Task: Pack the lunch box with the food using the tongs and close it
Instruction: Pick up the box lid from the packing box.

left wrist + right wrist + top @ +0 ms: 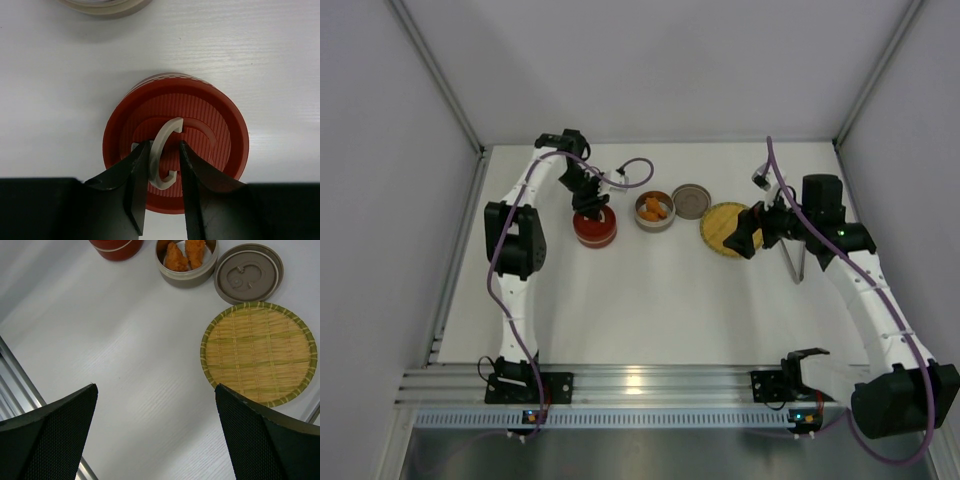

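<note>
Carrying everything is the white table, with both arms reaching out over it from the near edge. On its right half the round woven plate lies bare. The right gripper hangs above the table near the plate, its jaws spread wide with nothing between them.

Left of the plate sit the lunch box parts. A red container wears its ribbed red lid, and a tan bowl stands open near it. The bowl's flat lid lies on the table between bowl and plate. Two orange pieces of food rest inside the tan bowl; no white rolls show anywhere. The slim tongs lie on the table right of the plate, by the right arm, in no gripper.

Smallest is the pale ring handle standing up from the red lid. The left gripper has one finger on each side of it, jaws narrow and at or almost at contact. Whether they truly pinch it I cannot tell.

Packing looks still to come, so the step in hand seems to be opening the red container, taken up at this ring. Next the jaws need a firm hold on the thin ring, then a straight lift. The open bowl can wait for its flat lid.
</note>
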`<action>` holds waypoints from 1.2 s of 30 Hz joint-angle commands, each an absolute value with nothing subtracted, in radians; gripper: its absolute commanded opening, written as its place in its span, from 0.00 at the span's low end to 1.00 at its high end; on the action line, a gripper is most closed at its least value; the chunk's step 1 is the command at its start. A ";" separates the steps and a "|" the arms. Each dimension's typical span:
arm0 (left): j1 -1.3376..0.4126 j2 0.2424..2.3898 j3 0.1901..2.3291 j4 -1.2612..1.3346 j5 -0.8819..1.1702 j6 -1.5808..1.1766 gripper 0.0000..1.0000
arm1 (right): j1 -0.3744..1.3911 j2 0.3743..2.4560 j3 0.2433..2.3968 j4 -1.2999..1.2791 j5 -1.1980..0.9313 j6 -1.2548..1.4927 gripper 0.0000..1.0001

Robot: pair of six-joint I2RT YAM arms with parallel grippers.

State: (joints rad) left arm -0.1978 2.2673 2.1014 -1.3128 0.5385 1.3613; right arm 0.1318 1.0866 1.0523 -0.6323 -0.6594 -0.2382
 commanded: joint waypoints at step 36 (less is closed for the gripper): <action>-0.207 1.895 1.826 -1.090 0.472 0.326 0.00 | 0.103 0.994 0.999 -0.606 -0.660 -0.216 0.99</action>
State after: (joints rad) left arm -0.2192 1.9347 1.8702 -1.2392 0.5270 0.6743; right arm 0.1261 1.0294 1.0054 -0.6304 -0.6552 -0.2226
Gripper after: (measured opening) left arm 0.124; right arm 0.993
